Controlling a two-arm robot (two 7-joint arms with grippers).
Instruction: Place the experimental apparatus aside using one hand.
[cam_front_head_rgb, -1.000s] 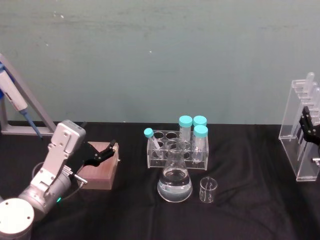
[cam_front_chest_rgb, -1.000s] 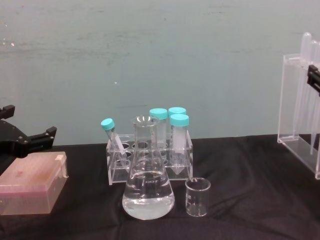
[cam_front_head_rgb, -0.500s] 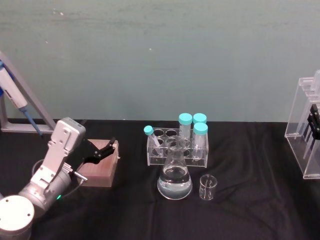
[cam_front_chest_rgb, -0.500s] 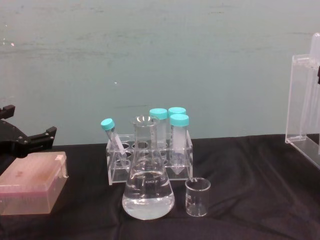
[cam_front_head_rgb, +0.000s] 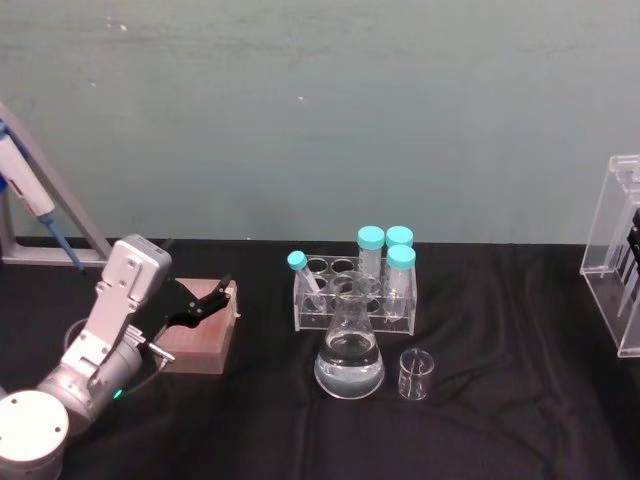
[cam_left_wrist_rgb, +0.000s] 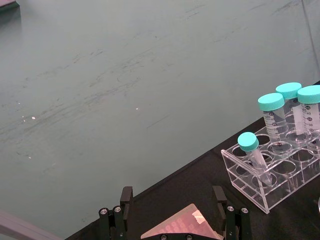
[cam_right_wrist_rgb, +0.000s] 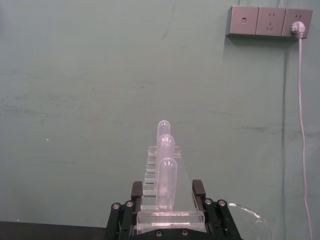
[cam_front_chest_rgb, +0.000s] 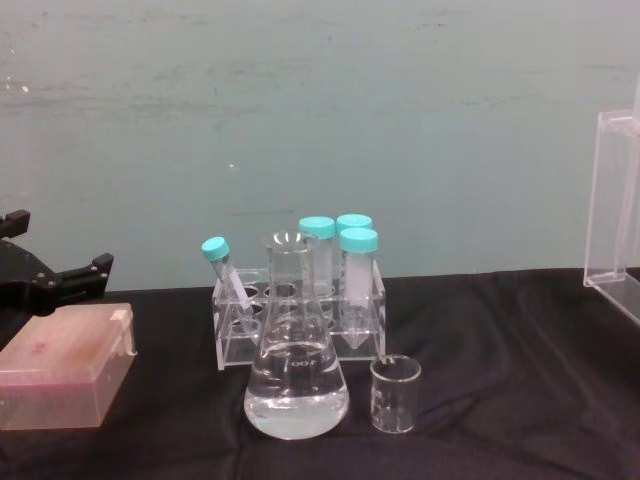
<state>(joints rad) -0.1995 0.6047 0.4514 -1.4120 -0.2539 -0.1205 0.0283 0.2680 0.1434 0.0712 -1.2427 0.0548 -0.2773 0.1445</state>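
Note:
The clear acrylic stand (cam_front_head_rgb: 612, 250) with plastic pipettes (cam_right_wrist_rgb: 166, 170) is at the table's far right, cut off by the edge of the head view and the chest view (cam_front_chest_rgb: 612, 210). My right gripper (cam_right_wrist_rgb: 167, 200) is shut on the stand's top, one black finger on each side. The conical flask (cam_front_head_rgb: 349, 345) with clear liquid and the small glass beaker (cam_front_head_rgb: 415, 375) stand side by side at the table's middle front, also seen in the chest view as flask (cam_front_chest_rgb: 296, 370) and beaker (cam_front_chest_rgb: 395, 393). My left gripper (cam_front_head_rgb: 215, 297) hangs open and idle at the left.
A clear tube rack (cam_front_head_rgb: 355, 295) with several teal-capped tubes stands just behind the flask. A pink box (cam_front_head_rgb: 200, 335) lies under the left gripper. A blue-and-white pipettor (cam_front_head_rgb: 30, 200) leans on a frame at the far left. Black cloth covers the table.
The right gripper has carried the acrylic stand further right, so it now sits partly out of the head and chest views. The left arm, flask and beaker have not moved.

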